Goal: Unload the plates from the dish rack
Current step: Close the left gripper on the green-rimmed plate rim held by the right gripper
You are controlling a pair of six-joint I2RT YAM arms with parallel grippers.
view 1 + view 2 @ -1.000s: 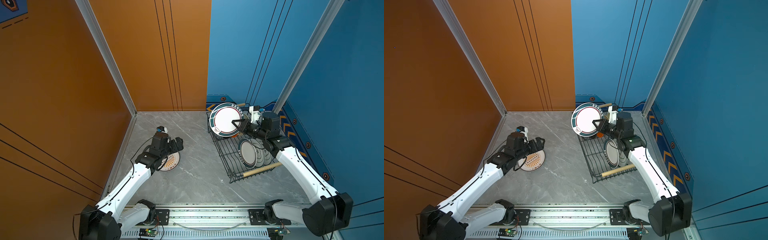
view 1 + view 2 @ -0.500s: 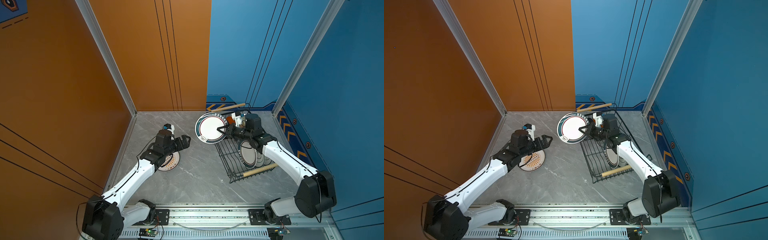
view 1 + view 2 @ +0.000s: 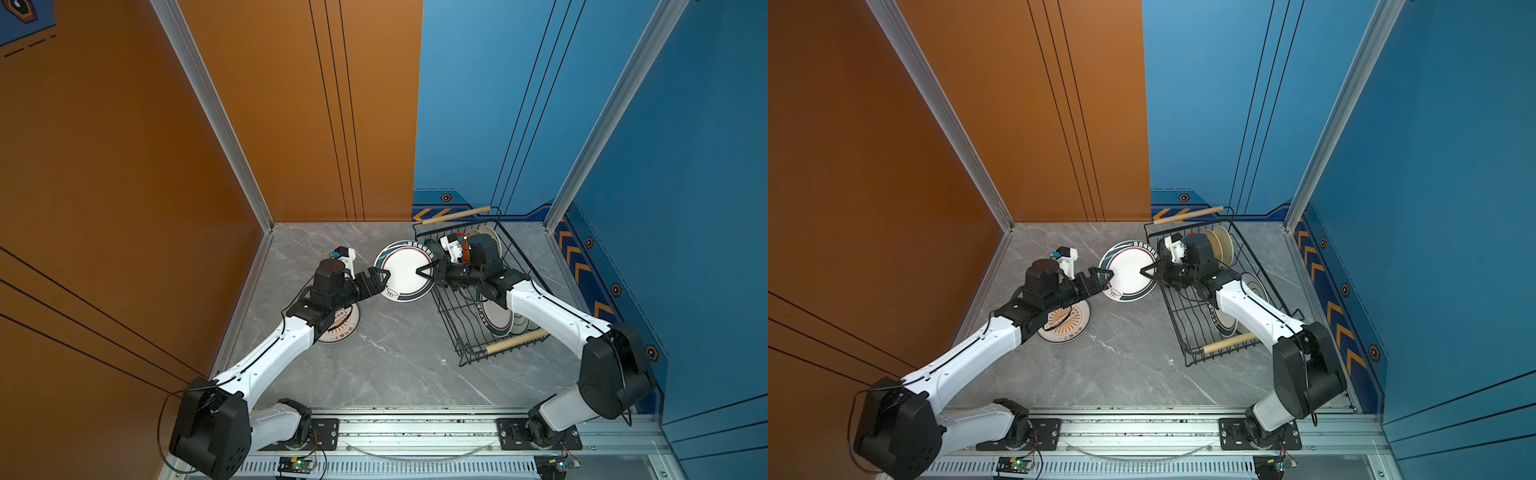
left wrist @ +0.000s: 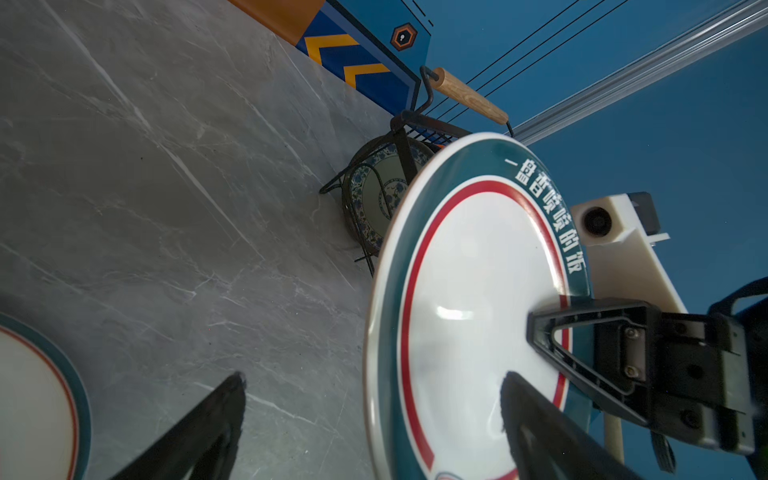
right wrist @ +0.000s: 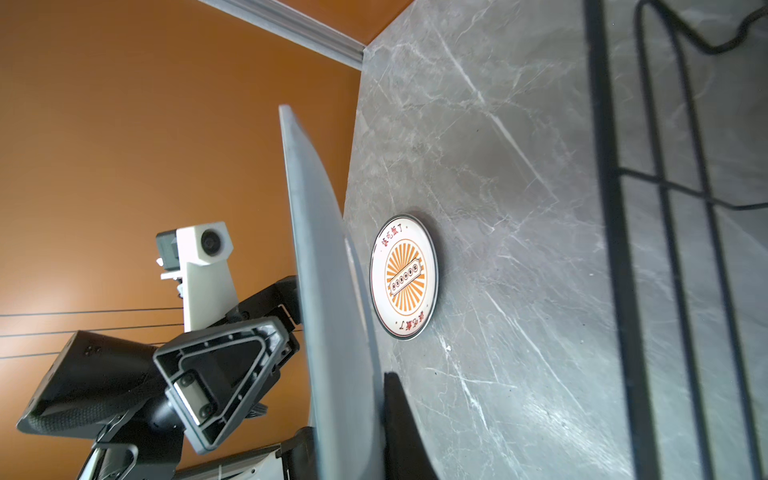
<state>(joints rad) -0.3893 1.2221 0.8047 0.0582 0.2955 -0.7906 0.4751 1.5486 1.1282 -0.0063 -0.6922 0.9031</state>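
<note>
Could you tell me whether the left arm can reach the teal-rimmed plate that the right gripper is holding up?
Probably yes: the open left gripper straddles the free edge of the teal-rimmed plate, opposite the right gripper that pinches it, and nothing lies between.

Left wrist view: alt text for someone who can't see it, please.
The right gripper holds a white plate, teal-rimmed, by its rim over the grey table, and the left gripper, open, straddles its opposite rim. Behind stands the dish rack with a blue plate inside.
</note>
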